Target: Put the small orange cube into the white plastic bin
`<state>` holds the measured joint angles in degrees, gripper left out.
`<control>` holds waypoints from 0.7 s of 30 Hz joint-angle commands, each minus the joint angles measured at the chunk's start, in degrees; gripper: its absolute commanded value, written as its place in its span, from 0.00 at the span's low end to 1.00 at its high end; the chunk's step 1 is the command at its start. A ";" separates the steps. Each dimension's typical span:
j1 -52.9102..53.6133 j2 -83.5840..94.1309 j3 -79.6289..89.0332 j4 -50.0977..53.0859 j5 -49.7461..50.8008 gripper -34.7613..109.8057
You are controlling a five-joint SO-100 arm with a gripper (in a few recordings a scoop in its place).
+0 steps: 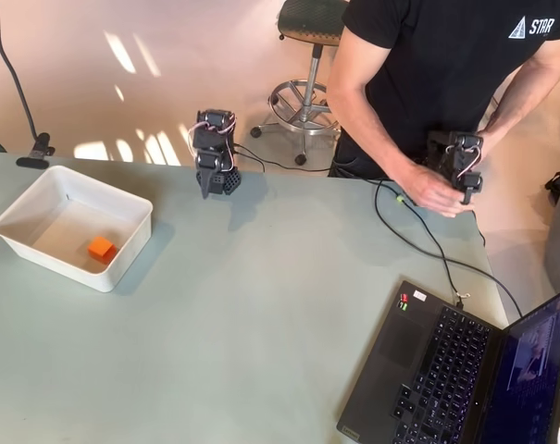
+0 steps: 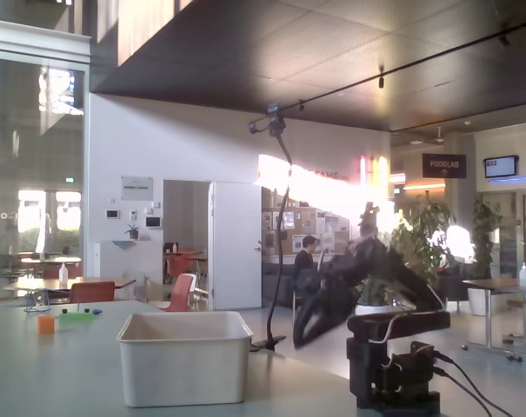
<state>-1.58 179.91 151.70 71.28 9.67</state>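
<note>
Jaws: state can't tell; gripper (image 1: 220,182) folded near arm base, blurred in fixed view (image 2: 310,326), holds nothing visible.
Cube: small orange cube (image 1: 101,248) on floor of white plastic bin (image 1: 122,262), nr its front-right wall in overhead view; sits skewed to bin walls.
Bin axis: long side runs upper-left to lower-right, overhead view.
Surface: pale grey-green table (image 1: 242,314); laptop (image 1: 446,370) at lower right.
Room: open hall, sunlit floor.

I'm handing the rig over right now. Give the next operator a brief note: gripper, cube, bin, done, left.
Gripper: folded back near the table's far edge, holding nothing visible; open or shut can't be told.
Small orange cube: lying on the floor of the white plastic bin.
Bin: near the table's left end in the overhead view, apart from the arm.
Done: cube is in the bin.
Left: nothing apparent.
</note>
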 commanded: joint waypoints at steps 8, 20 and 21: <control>0.70 5.71 19.51 -10.37 -0.53 0.22; 0.70 5.71 25.84 -12.30 -0.09 0.22; 0.70 5.71 25.84 -12.30 -0.09 0.22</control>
<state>-1.23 185.80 177.54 59.59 9.67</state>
